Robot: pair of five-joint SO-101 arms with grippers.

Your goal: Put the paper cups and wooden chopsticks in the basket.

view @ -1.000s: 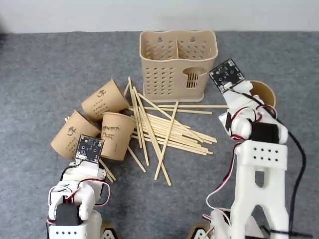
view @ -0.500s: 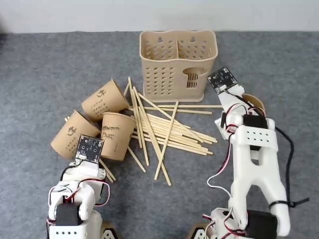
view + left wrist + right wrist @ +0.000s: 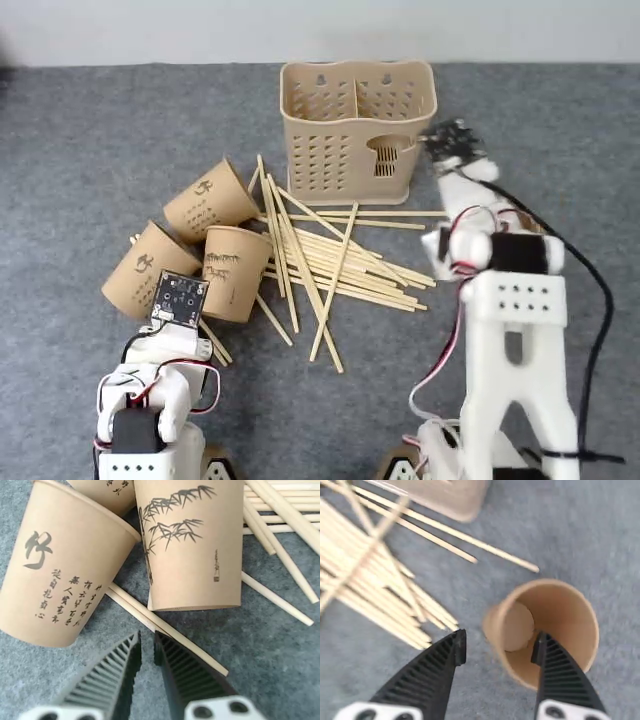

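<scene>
Holds the right gripper [image 3: 500,640] spread wide astride the near wall of a paper cup [image 3: 555,615], mouth turned toward the fingers. Farther out, off to one side, wooden chopsticks [image 3: 370,595] and the basket [image 3: 445,495]. Shows the left gripper [image 3: 147,642] all but closed, empty, just short of other cups [image 3: 190,545].

On my grey table [image 3: 85,140] (it looks fuzzy like a rug) I see the basket [image 3: 357,135] standing up, three paper cups [image 3: 210,200] lying down and chopsticks [image 3: 345,262] spread out.
</scene>
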